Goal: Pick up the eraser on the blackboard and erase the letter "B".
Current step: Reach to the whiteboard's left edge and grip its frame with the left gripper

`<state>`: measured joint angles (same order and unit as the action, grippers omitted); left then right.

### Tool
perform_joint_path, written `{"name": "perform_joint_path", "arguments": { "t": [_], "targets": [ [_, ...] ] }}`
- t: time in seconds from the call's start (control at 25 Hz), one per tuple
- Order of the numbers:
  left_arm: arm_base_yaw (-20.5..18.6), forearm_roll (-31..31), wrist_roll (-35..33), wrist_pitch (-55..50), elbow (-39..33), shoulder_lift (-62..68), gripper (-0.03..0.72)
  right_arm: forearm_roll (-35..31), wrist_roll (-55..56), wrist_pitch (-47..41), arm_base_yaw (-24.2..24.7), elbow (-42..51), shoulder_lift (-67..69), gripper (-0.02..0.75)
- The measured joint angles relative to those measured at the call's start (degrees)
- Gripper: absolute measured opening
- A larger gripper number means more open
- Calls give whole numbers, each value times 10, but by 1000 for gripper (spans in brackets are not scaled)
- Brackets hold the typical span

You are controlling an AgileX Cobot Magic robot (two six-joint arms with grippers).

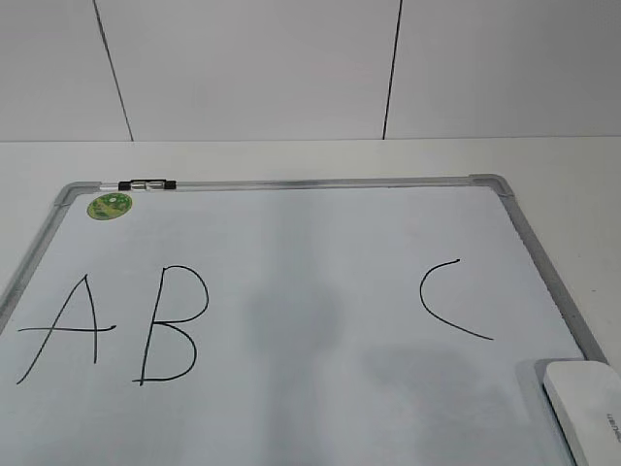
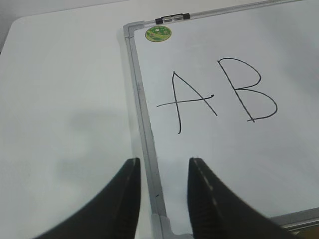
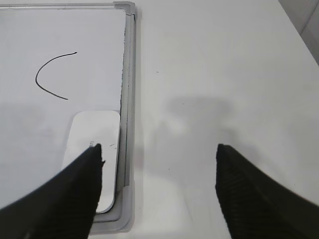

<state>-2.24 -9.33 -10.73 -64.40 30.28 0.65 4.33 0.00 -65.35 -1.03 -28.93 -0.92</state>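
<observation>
Left tool [image 2: 163,172], fingers [image 2: 128,199] parted, above the left frame edge of the blackboard [image 2: 143,124], which lies on the white tabletop [image 2: 65,99]. Black letter "A" [image 2: 187,99] and letter "B" [image 2: 247,89] side by side; round green sticker [image 2: 158,33] at the top-left corner; black-and-silver clip [image 2: 172,18] on the top frame.

We see the white plastic eraser [image 1: 588,408] lying on the big silver-framed white board [image 1: 291,183], in its near right corner; the black hand-drawn letter B [image 1: 174,324] sits far left.

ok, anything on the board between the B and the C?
Nothing: exterior view shows bare white board between the letter "B" and the "C", only faint shadows.
</observation>
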Motion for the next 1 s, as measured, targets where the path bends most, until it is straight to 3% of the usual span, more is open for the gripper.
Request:
{"name": "perform_joint_path", "arguments": {
  "t": [0.68,1.0],
  "targets": [
    [0,0,0,0,0,0,241,-8,0,0,0,0,0,568],
    [0,68,0,1,0,0,241,-30,0,0,0,0,0,568]
  ]
}}
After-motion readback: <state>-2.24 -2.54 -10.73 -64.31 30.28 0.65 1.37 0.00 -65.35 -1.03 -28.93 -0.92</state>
